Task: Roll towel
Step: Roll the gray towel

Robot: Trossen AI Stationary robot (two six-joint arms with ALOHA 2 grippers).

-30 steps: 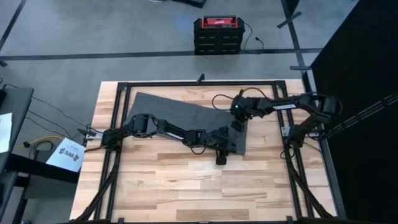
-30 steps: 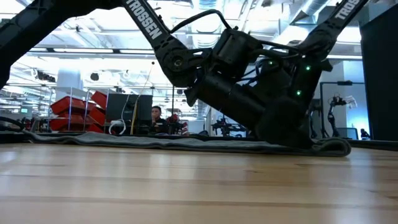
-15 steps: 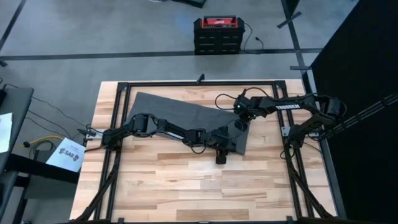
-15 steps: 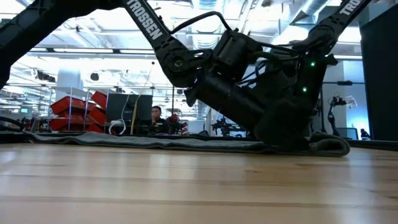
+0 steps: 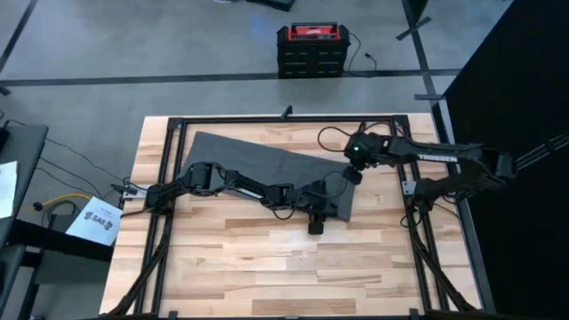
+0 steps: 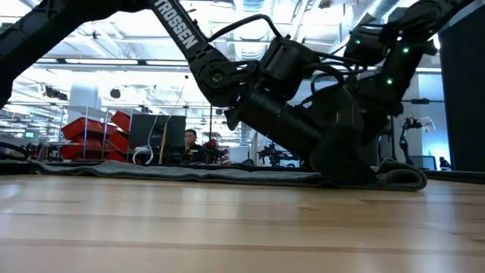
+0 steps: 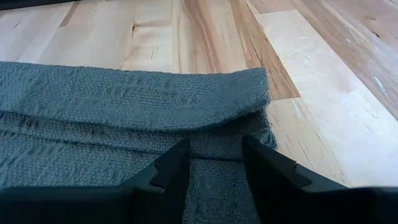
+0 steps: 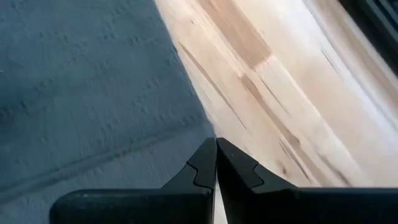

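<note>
The dark grey towel (image 5: 258, 160) lies flat across the far half of the table. Its right end (image 6: 402, 178) is turned over into a low, thick fold (image 7: 155, 93). My left gripper (image 5: 331, 206) slants down onto the towel just behind that fold, close to the near right corner, its fingers a narrow gap apart with cloth between them (image 7: 214, 165). My right gripper (image 5: 352, 173) is shut and hangs above the towel's right edge (image 8: 186, 106), touching nothing. My left gripper has towel cloth (image 7: 214, 155) between its two fingers, right behind the folded right end. One layer or several, I cannot tell. The fingers slant down from the table's left side. The towel stays on the table around them.
A black metal frame (image 5: 267, 120) runs round the tabletop. The near half of the table is bare wood (image 5: 293, 267). A red and black case (image 5: 308, 49) stands on the floor beyond the far edge.
My right gripper has risen off the towel's right end and gone toward the table's right edge. The left gripper has kept still, but the towel's folded right end has puffed up a little.
</note>
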